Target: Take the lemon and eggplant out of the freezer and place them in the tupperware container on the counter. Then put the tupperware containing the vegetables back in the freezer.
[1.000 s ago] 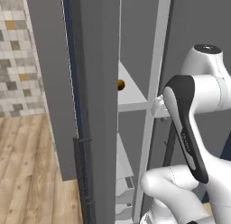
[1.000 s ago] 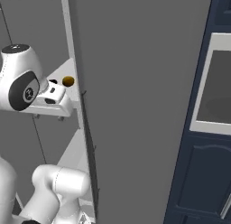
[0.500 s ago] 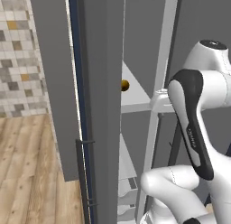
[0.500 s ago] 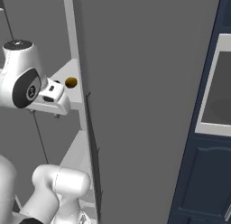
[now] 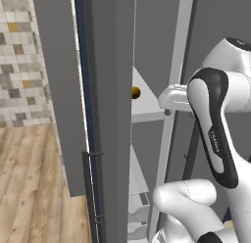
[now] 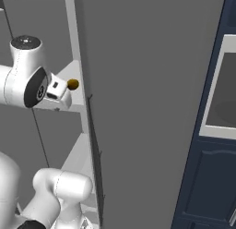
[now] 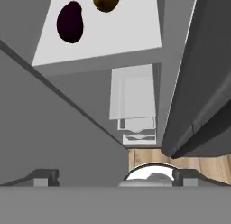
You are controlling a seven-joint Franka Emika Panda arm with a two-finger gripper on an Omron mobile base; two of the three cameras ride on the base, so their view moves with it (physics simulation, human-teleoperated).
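Tool [image 7: 115, 177] spread wide, nothing between the tips, hanging in the open freezer [image 5: 162, 51] doorway and looking down at an angle into it.

Lemon [image 7: 106, 0] and eggplant [image 7: 70, 22] both sit on a white shelf [image 7: 131, 35], well ahead of the tool at the far top of the hand view. They're close together but not touching; the eggplant is left of the lemon as the hand camera sees it. Neither is touched by the tool.

Below that shelf, nearer the tool, are white drawers [image 7: 133, 99] stacked lower in the freezer. Strip of wood floor [image 7: 198, 166] shows just past the right tip.

From the left base view, the lemon [image 5: 136, 93] peeks out past the edge of the grey door [image 5: 110, 114], just left of the white hand. From the right base view, the lemon [image 6: 73, 84] is right beside the hand, on the shelf [image 6: 73, 73]. Eggplant can't be made out in either base view.
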